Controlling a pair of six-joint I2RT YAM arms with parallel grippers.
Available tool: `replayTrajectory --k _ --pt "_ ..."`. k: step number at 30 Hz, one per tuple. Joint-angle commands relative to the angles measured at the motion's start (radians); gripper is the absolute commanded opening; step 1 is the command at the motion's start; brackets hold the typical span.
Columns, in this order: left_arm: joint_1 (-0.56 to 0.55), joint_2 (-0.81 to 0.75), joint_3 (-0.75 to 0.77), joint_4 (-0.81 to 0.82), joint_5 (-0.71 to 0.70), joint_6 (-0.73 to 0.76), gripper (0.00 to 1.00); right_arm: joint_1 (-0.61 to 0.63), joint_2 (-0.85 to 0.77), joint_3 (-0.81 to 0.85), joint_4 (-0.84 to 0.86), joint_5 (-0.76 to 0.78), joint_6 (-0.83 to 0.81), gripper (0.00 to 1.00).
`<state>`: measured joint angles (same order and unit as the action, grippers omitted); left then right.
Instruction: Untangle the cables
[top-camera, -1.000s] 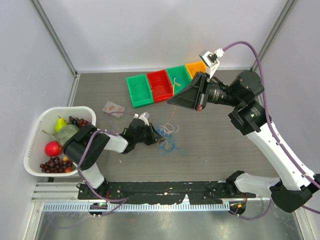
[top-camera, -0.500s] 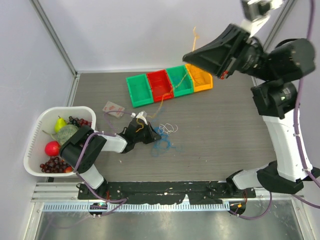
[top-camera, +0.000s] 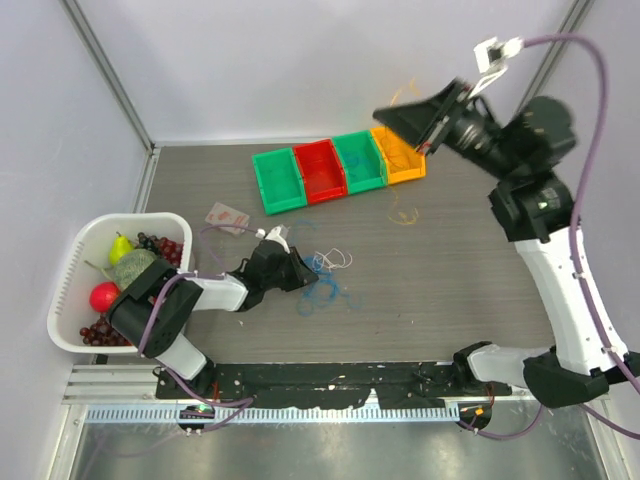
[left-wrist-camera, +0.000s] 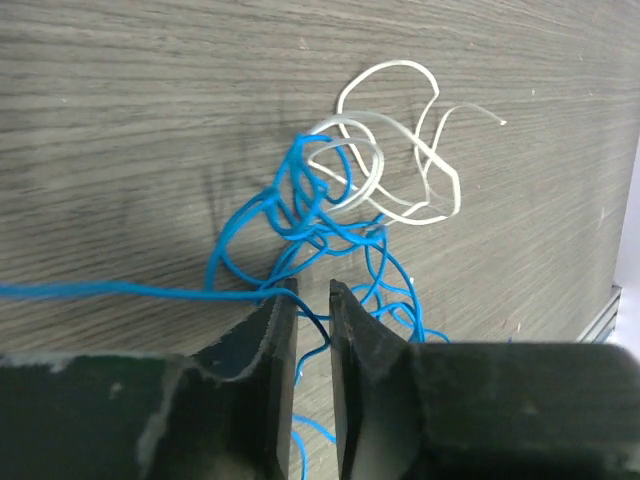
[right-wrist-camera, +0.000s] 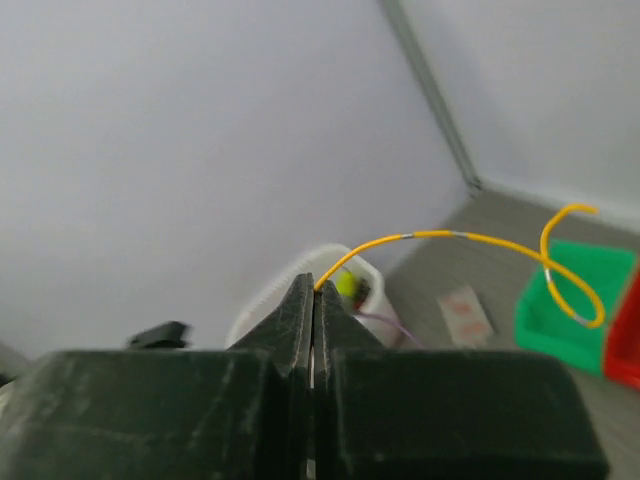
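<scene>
The blue cable (top-camera: 325, 290) lies in a loose tangle on the table, looped with the whitish cable (top-camera: 336, 258). In the left wrist view the blue cable (left-wrist-camera: 300, 200) runs through the whitish coil (left-wrist-camera: 400, 150). My left gripper (top-camera: 300, 273) sits low on the table at the tangle's left edge. Its jaws (left-wrist-camera: 312, 290) are nearly together with a blue strand between them. My right gripper (top-camera: 380, 112) is raised high over the bins. It is shut (right-wrist-camera: 314, 285) on one end of the orange-yellow cable (right-wrist-camera: 480, 238). A loose part of that cable (top-camera: 404, 214) hangs near the orange bin, apart from the tangle.
A row of bins stands at the back: green (top-camera: 278, 182), red (top-camera: 320, 170), green (top-camera: 358, 160) and orange (top-camera: 398, 153). A white basket (top-camera: 72, 262) of fruit sits at the left. A small packet (top-camera: 226, 216) lies near the left arm.
My right gripper has lifted and swung right with the orange-yellow cable, which has come out of the tangle. My left gripper has stayed at the blue cable.
</scene>
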<state>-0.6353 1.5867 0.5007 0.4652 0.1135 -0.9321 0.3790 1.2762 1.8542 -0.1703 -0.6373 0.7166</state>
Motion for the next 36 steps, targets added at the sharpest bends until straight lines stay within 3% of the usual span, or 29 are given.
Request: replayTrajectory --k 1,5,8,11,16,21,24,27,36 --pt "0.0 -0.079 -0.025 -0.034 0.04 0.039 0.3 -0.008 -0.109 -0.376 -0.239 0.391 -0.248 0.01" --pt "0.002 -0.139 -0.051 -0.043 0.08 0.079 0.46 -0.005 -0.176 -0.657 -0.343 0.702 -0.286 0.01" --pt "0.002 -0.154 -0.074 -0.013 0.098 0.096 0.52 -0.005 -0.196 -0.841 -0.342 0.803 -0.24 0.01" --pt "0.002 -0.136 -0.087 0.024 0.107 0.092 0.53 -0.006 -0.14 -0.955 -0.356 0.809 -0.209 0.01" --pt "0.0 -0.1 -0.079 0.052 0.126 0.09 0.54 -0.005 -0.015 -0.96 -0.399 0.86 -0.23 0.13" --pt "-0.004 -0.12 -0.106 0.084 0.132 0.095 0.55 -0.006 0.063 -0.867 -0.451 0.884 -0.289 0.54" --pt "-0.004 -0.131 -0.122 0.108 0.138 0.096 0.56 -0.006 0.054 -0.825 -0.456 0.878 -0.296 0.67" --pt "-0.004 -0.136 -0.126 0.119 0.144 0.096 0.56 -0.02 0.051 -0.802 -0.457 0.951 -0.263 0.7" --pt "-0.013 -0.198 -0.129 0.174 0.264 0.09 0.59 -0.253 0.083 -0.911 -0.348 1.036 -0.122 0.68"
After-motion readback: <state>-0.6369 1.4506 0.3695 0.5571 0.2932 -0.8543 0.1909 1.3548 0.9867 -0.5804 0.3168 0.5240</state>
